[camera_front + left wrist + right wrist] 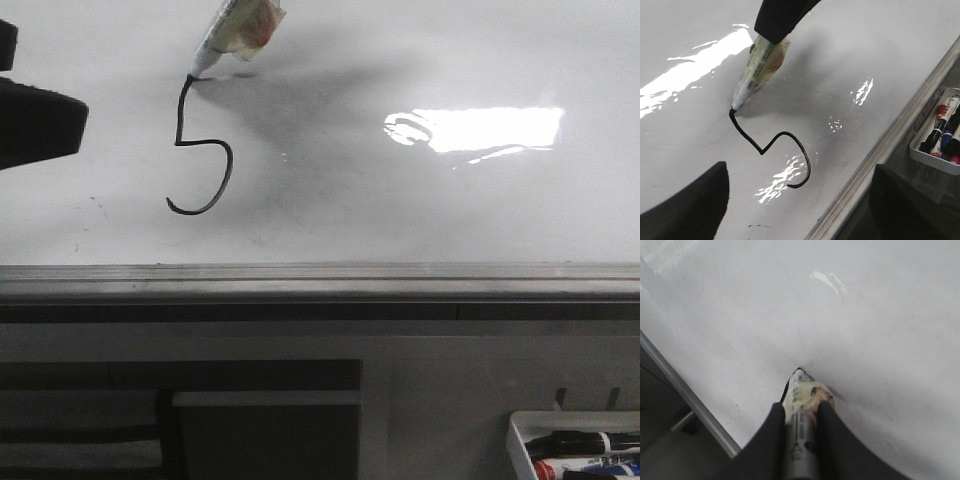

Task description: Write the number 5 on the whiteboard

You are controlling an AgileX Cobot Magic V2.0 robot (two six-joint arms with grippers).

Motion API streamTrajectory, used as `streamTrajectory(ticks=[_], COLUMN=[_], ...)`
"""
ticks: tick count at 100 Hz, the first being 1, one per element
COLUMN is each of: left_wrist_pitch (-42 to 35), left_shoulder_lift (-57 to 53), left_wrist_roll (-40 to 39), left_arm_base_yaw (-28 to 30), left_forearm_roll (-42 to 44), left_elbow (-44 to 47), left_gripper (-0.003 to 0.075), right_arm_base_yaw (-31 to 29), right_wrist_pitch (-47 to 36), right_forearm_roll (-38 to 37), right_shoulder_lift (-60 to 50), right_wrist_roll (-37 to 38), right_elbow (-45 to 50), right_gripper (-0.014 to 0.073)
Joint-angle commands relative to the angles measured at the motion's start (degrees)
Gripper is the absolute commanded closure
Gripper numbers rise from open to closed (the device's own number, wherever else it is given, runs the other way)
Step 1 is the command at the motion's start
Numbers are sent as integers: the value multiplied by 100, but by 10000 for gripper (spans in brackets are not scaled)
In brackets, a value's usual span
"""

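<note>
Marker (232,32) tip touches whiteboard (420,220) atop unbarred number 5 (203,150); right gripper (800,412) clamps it.

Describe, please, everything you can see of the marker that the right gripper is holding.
The marker is a pale barrel wrapped in yellowish, wrinkled tape with a reddish patch, ending in a white nose and black tip. The right gripper clamps it between black fingers, tilted to the whiteboard. Its tip rests at the upper end of the stem of the number 5, whose top bar is not yet drawn.
</note>
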Motion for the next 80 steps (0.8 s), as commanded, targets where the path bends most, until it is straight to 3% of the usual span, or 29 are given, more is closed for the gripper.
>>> streamTrajectory(ticks=[1, 34, 58, 80], left_wrist_pitch=[-362, -375, -1096, -1112], left_shoulder_lift=[-47, -47, 345, 1067], left_wrist_roll=[-69, -69, 18, 164], left_arm_base_yaw=[-1, -1, -1, -1], left_forearm_roll=[-133, -96, 412, 402], left_elbow=[-150, -150, -205, -475], left_gripper=[195, 195, 206, 211], right_arm_base_yaw=[-122, -763, 40, 804], right_wrist_pitch=[-280, 398, 608, 1162], right_forearm_roll=[-71, -92, -92, -129], right_shoulder_lift=[-168, -411, -596, -548], right_wrist_roll=[-43, -78, -319, -419], right_elbow=[-189, -189, -189, -189], right_gripper=[635, 635, 635, 636])
